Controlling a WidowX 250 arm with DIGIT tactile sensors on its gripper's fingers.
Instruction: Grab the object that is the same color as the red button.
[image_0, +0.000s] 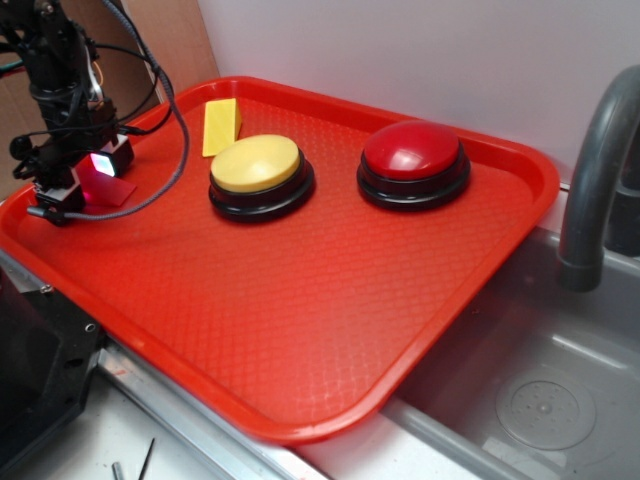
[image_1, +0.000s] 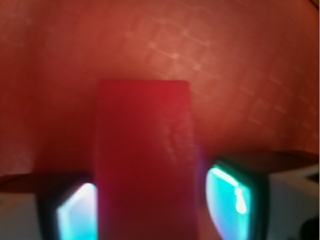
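**Gripper straddles the red wedge at the tray's far-left corner**

The step in hand looks like the grasp itself. The gripper (image_0: 88, 178) is down at the surface of the red tray (image_0: 330, 330), in its far-left corner, with the red wedge block (image_0: 108, 190) between its fingers. In the wrist view the red wedge block (image_1: 145, 165) fills the gap between the two pads (image_1: 230, 197), which glow teal on either side of it. A thin dark gap shows between the block and the right pad, so the fingers appear spread around it, not yet pinching; on the left side, blur makes contact hard to judge.

The next move likely calls for pressing the fingers together on the block's long sides, then lifting straight up.

The block is small, flat and matte, a red close to the tray's, so it stands out poorly against it. It matches the glossy red dome button (image_0: 413, 155), which sits well apart toward the tray's right. The yellow dome button (image_0: 258, 165) and the yellow wedge (image_0: 220, 125) lie nearer, but clear of the gripper.
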